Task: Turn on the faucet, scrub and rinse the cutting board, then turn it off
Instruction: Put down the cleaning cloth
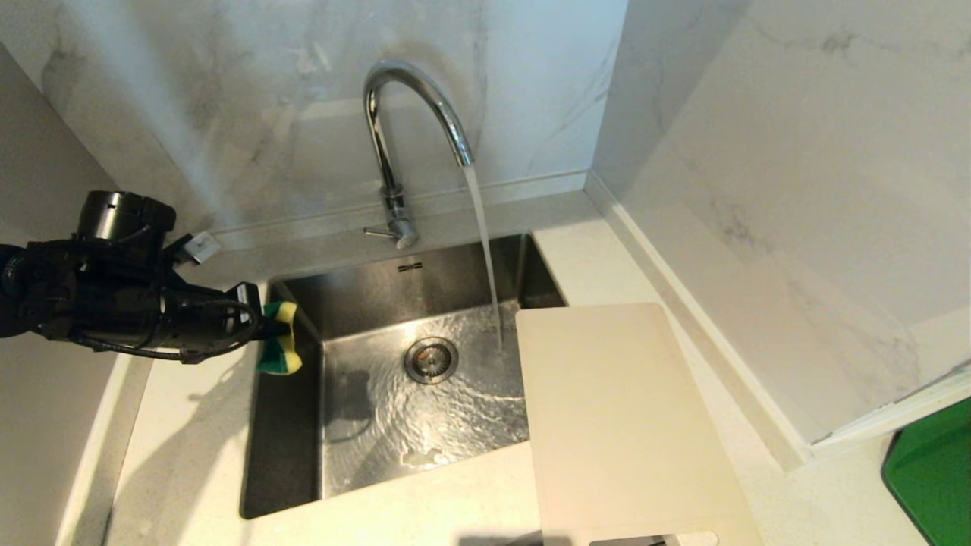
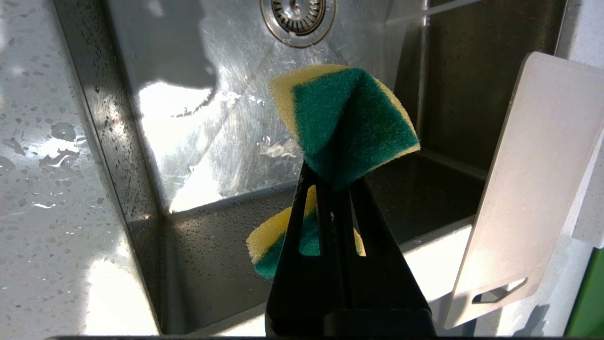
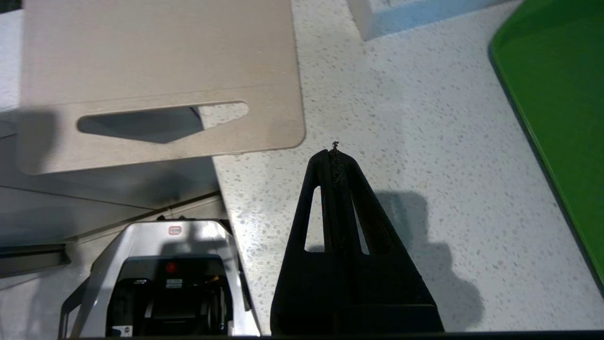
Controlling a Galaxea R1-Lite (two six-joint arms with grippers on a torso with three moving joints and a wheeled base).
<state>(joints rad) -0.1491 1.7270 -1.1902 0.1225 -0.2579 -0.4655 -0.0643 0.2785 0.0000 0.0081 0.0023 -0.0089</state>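
Observation:
The chrome faucet (image 1: 402, 129) stands behind the steel sink (image 1: 303, 394), and water streams from its spout into the basin. The cream cutting board (image 1: 614, 425) lies on the counter to the right, one corner over the sink's edge; its slot handle (image 3: 141, 123) hangs past the counter's front edge. My left gripper (image 1: 262, 327) hovers over the sink's left rim, shut on a folded green-and-yellow sponge (image 2: 347, 120). My right gripper (image 3: 334, 153) is shut and empty over the bare counter, just right of the board's handle end; the head view does not show it.
A bright green tray (image 1: 933, 478) sits at the counter's right edge. Marble walls close in behind and to the right. The drain (image 1: 431, 359) is in the wet basin. The robot's base (image 3: 165, 278) shows below the counter's front edge.

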